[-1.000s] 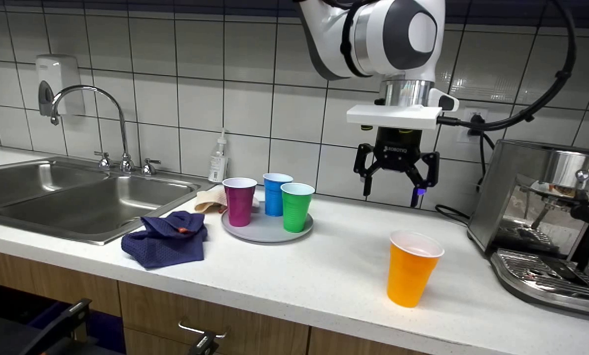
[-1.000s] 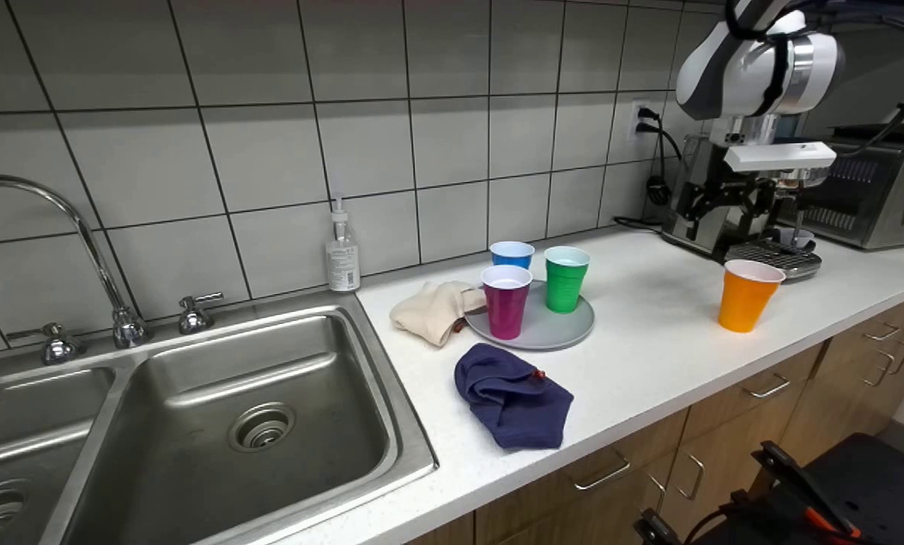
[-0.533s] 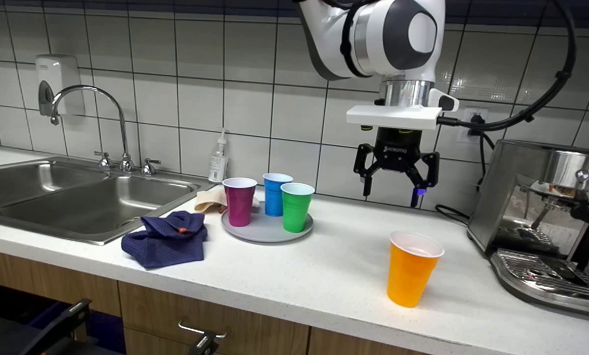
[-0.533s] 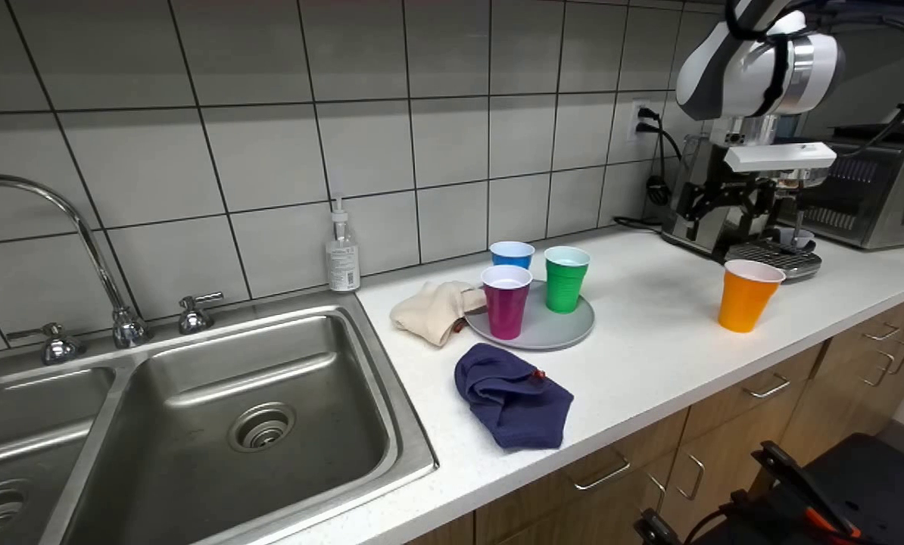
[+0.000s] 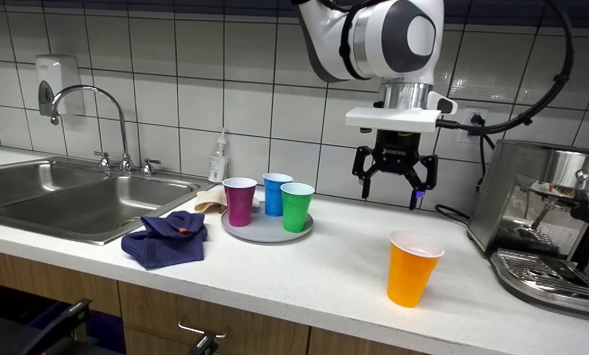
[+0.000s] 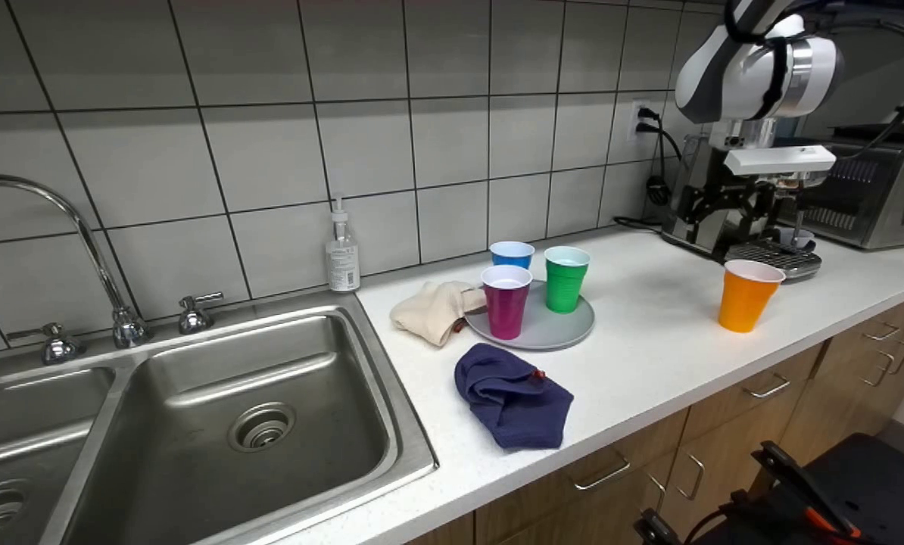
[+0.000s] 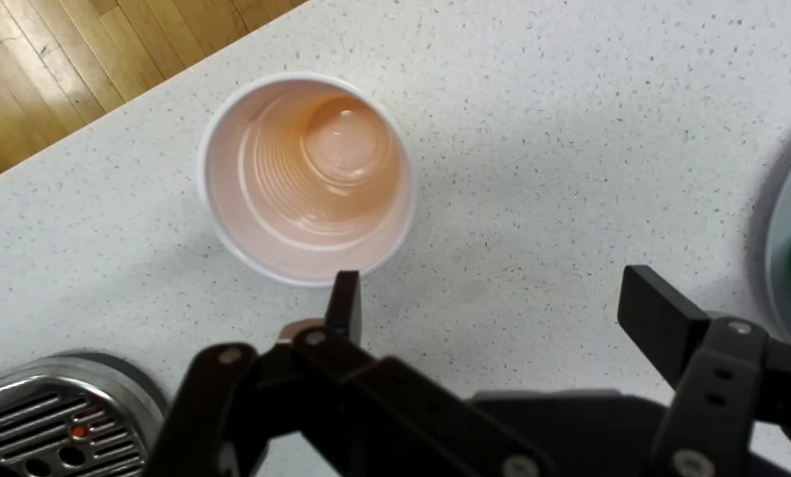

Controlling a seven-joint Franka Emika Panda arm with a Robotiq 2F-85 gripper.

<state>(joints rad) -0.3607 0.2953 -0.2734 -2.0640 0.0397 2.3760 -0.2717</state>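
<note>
hanging over the white counter (image 5: 324, 276), your gripper (image 5: 389, 200) is spread wide and holds nothing. lower down, the orange cup (image 5: 412, 273) stands near the counter's front edge (your wrist view looks right into it). the green cup (image 5: 296, 209), blue cup (image 5: 275, 198) and purple cup (image 5: 239, 206) share a gray plate (image 5: 269, 235).

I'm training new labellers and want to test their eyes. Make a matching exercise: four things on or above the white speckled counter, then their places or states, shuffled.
1. Orange plastic cup
2. Navy waffle-weave cloth
3. Black two-fingered gripper
4. Green plastic cup

A. Open, holding nothing
B. Standing on the round grey plate
C. Lying crumpled near the steel double sink
D. Standing directly on the counter

Pairs: 1-D; 2-C; 3-A; 4-B
</note>
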